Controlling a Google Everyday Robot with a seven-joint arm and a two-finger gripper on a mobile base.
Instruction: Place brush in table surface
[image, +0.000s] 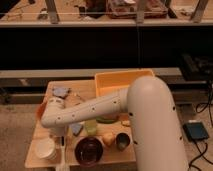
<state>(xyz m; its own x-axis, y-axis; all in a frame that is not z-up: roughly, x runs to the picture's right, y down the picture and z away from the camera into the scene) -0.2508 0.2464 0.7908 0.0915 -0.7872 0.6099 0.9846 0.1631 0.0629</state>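
Hanging low over table surface (84, 90), pincer (59, 131) mostly hidden beneath white arm (95, 110), opening impossible to tell.

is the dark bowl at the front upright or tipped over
Upright: the dark bowl sits on the table with its round rim facing up. The pincer hangs at the arm's end over the table's left side.

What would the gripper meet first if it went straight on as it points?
Probably the table surface, near the white cup: the gripper hangs at the table's left, seemingly pointing down. Depth is unclear.
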